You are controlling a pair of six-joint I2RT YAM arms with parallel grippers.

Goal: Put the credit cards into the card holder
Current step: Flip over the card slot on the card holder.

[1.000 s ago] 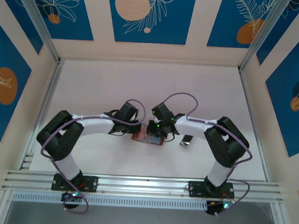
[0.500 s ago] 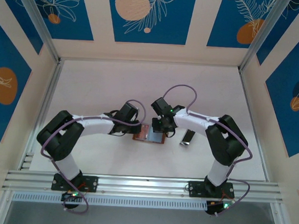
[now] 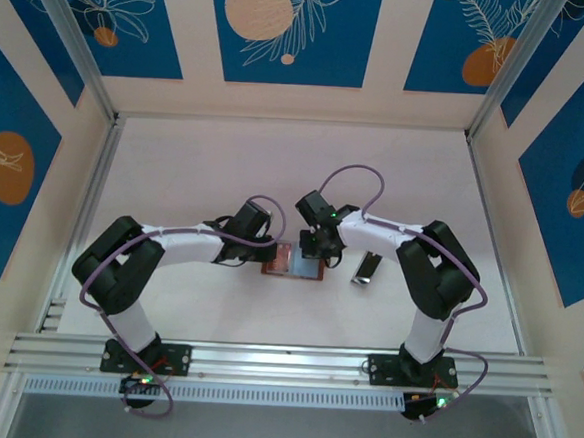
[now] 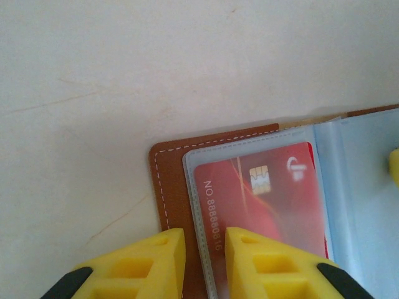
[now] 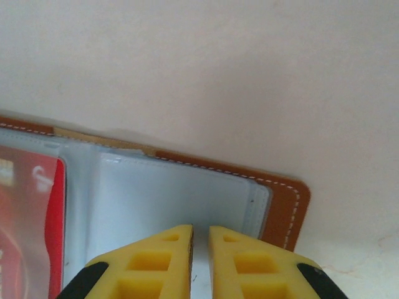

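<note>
The brown card holder (image 3: 294, 264) lies open on the table between my two grippers. A red chip card (image 4: 262, 199) sits in its left clear pocket. The right pocket (image 5: 181, 193) looks pale, and I cannot tell whether a card is inside. My left gripper (image 4: 204, 232) rests over the holder's left edge (image 4: 167, 180), jaws a little apart with the leather and pocket seam showing between them. My right gripper (image 5: 200, 229) hangs over the right pocket with its fingers almost together and nothing clearly between them. A black-and-silver credit card (image 3: 366, 268) lies on the table right of the holder.
The white table (image 3: 276, 168) stretches away behind the holder to the patterned back wall. An aluminium rail (image 3: 282, 359) runs along the near edge by the arm bases. Both arms bend inward and their wrists crowd the holder.
My right gripper has pulled back toward the far side of the holder, uncovering the inner pockets. The left gripper, the holder and the loose card have stayed put.
</note>
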